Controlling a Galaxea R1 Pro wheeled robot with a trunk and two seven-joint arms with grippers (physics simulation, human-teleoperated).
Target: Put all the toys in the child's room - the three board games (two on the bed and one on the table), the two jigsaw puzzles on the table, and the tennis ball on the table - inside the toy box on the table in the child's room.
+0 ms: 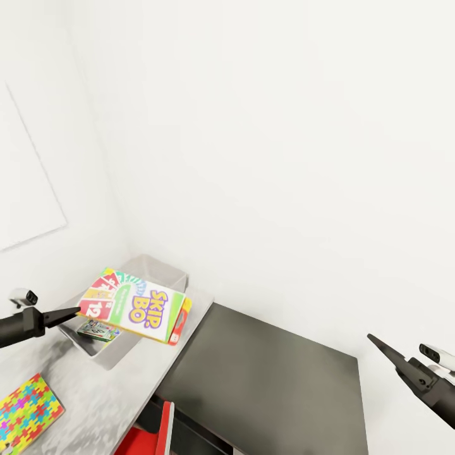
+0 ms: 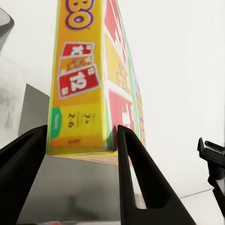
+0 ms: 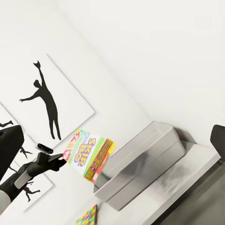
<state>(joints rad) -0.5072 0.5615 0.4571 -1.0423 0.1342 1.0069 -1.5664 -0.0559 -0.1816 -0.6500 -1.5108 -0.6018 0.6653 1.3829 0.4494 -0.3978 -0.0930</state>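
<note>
My left gripper is shut on one edge of a yellow Skip-Bo board game box, holding it tilted in the air over the grey toy box. In the left wrist view the box sits between the two black fingers. Another colourful game lies inside the toy box. A multicoloured jigsaw puzzle lies flat on the grey table nearer to me. My right gripper hangs far to the right, open and holding nothing, its fingers wide apart.
The toy box stands in the table's far corner against white walls. A dark flat surface lies right of the table, and a red object shows below the table's edge. Silhouette pictures hang on the wall behind my left arm.
</note>
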